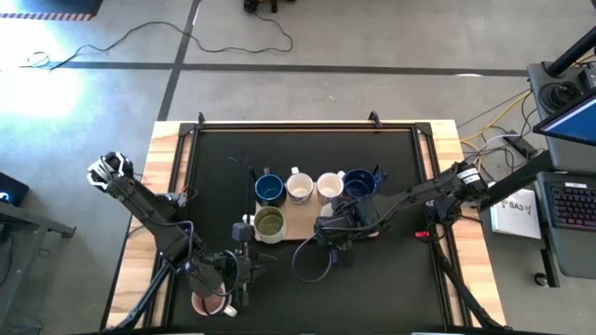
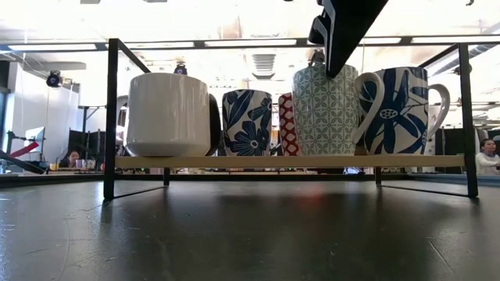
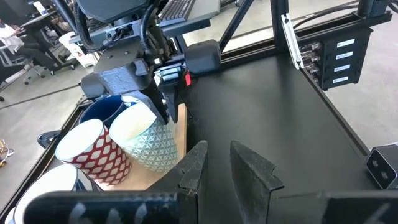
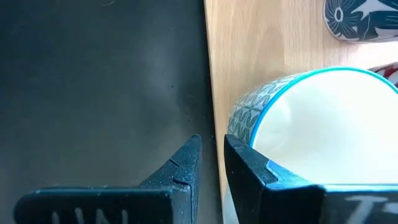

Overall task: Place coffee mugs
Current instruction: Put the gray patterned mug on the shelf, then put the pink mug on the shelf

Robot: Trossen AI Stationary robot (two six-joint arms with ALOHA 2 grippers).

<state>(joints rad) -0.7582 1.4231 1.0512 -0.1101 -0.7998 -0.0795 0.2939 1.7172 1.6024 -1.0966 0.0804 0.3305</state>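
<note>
My right tool [image 4: 210, 163] hangs empty beside the teal-patterned mug [image 4: 323, 124] on the board [image 4: 261, 37], fingers nearly together. Left tool [image 3: 214, 165] waits empty over the counter [image 1: 410, 270], jaws slightly parted.

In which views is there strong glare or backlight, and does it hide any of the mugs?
Low view: bright ceiling light behind the mugs washes out the room, yet the white mug and blue flower mug stay readable. High view: a glare patch lies on the floor, away from the mugs. Right wrist view: the teal-rimmed mug is evenly lit.
</note>
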